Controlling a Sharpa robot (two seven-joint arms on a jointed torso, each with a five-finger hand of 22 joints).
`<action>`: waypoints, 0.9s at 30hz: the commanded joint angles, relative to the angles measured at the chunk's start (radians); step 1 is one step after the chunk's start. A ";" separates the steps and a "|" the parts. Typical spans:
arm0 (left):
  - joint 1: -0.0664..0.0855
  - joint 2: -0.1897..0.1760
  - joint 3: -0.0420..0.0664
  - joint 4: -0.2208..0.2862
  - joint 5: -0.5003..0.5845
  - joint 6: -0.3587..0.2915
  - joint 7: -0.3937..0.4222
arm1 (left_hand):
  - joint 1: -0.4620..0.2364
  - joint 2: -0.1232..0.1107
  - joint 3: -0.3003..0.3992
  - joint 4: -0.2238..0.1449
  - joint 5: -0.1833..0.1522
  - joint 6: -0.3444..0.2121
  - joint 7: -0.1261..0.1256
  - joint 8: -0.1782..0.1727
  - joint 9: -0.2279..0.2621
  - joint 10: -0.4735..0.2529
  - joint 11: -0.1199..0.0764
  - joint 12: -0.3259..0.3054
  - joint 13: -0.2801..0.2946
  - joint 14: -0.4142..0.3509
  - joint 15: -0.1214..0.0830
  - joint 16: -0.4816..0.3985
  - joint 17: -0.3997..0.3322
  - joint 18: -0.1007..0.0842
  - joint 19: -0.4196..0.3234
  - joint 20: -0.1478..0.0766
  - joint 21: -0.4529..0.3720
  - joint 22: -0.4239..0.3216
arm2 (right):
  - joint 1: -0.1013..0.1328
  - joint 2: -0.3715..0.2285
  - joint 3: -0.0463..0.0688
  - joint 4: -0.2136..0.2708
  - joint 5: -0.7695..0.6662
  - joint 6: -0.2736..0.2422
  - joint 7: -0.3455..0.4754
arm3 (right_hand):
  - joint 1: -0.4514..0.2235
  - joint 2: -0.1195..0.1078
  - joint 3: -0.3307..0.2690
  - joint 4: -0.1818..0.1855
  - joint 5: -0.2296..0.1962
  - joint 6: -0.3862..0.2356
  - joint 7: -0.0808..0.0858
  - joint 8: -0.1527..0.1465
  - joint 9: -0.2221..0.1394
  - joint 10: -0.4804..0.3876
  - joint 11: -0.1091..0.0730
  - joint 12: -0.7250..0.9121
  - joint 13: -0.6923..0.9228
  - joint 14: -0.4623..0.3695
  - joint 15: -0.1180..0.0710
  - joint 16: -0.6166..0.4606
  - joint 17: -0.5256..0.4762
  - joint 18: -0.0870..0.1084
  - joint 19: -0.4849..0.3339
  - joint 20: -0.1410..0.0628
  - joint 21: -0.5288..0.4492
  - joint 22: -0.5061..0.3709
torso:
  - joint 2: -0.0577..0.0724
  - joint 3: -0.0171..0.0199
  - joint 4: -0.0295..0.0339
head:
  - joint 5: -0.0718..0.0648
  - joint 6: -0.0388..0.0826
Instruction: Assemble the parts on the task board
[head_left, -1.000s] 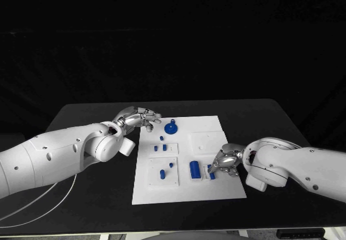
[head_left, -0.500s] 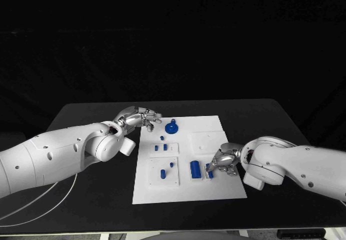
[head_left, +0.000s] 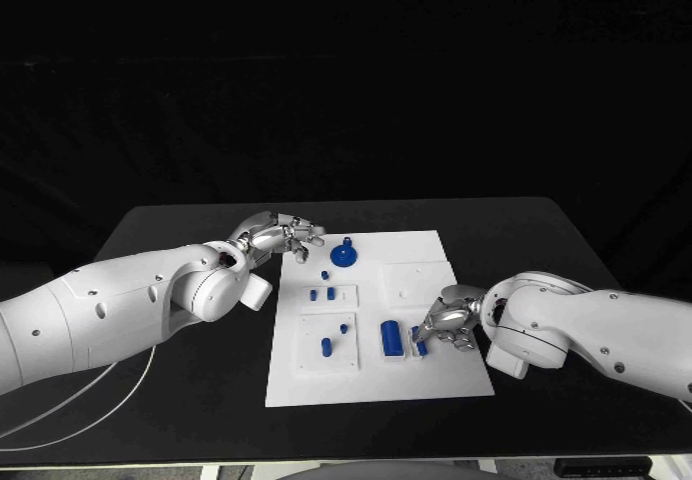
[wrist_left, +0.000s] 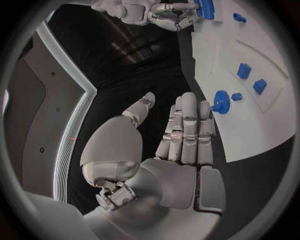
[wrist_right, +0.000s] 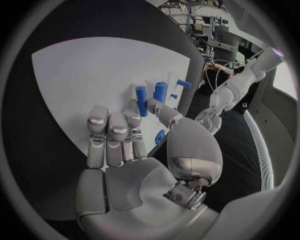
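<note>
From the head view, the task board lies between the two arms. The left hand hovers at the board's far left corner with its fingers apart and nothing in them; the round blue part sits just beyond its fingertips, probably waiting its turn. The right hand is down on the board's right side, its fingertips at a small blue part beside the tall blue block, apparently to seat or lift it.

In the left wrist view, the left hand's fingers stretch out straight and empty, tips close to the round part at the board edge.

In the right wrist view, the thumb and a finger of the right hand close on a small blue piece; one larger blue cylinder is just past the fingertips.
</note>
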 joint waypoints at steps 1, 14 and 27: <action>0.000 0.000 0.001 0.003 -0.002 0.014 0.005 | 0.000 0.010 -0.004 0.002 0.003 -0.005 -0.002 0.003 -0.001 0.001 0.005 0.004 -0.001 0.002 0.001 -0.005 0.001 0.013 0.004 -0.021 -0.005 0.001 | -0.002 0.004 -0.001 0.001 -0.002 0.021 0.008 | -0.009 -0.006 -0.003 0.005 -0.007 0.006 0.002 -0.005 0.000 0.002 0.003 0.000 -0.001 -0.001 -0.007 -0.004 -0.001 0.044 -0.001 -0.008 0.000 0.005 | 0.000 0.0004 -0.0004 | 0.001 -0.002; 0.000 0.000 0.001 0.004 -0.002 0.015 0.004 | 0.000 0.010 -0.004 0.002 0.003 -0.005 -0.002 0.003 -0.002 0.001 0.005 0.004 -0.001 0.002 0.001 -0.005 0.001 0.013 0.004 -0.021 -0.005 0.002 | -0.002 0.004 -0.001 0.004 -0.009 0.025 0.006 | -0.010 -0.016 -0.009 0.010 -0.023 0.006 0.003 -0.007 -0.003 0.000 0.004 -0.001 0.000 -0.001 -0.007 -0.005 -0.002 0.044 -0.001 -0.010 -0.001 0.005 | -0.001 -0.0001 -0.0004 | 0.003 -0.006; 0.000 -0.001 0.001 0.004 -0.002 0.014 0.004 | 0.000 0.010 -0.004 0.002 0.003 -0.005 -0.002 0.003 -0.002 0.001 0.005 0.004 -0.001 0.002 0.001 -0.005 0.002 0.013 0.004 -0.021 -0.005 0.002 | -0.003 0.004 -0.001 0.004 -0.009 0.022 0.009 | -0.015 -0.038 -0.023 0.030 -0.076 0.005 0.003 -0.009 -0.006 -0.003 0.004 -0.001 0.000 -0.002 -0.007 -0.006 -0.003 0.044 -0.002 -0.013 -0.004 0.004 | 0.000 0.0000 -0.0003 | 0.006 -0.009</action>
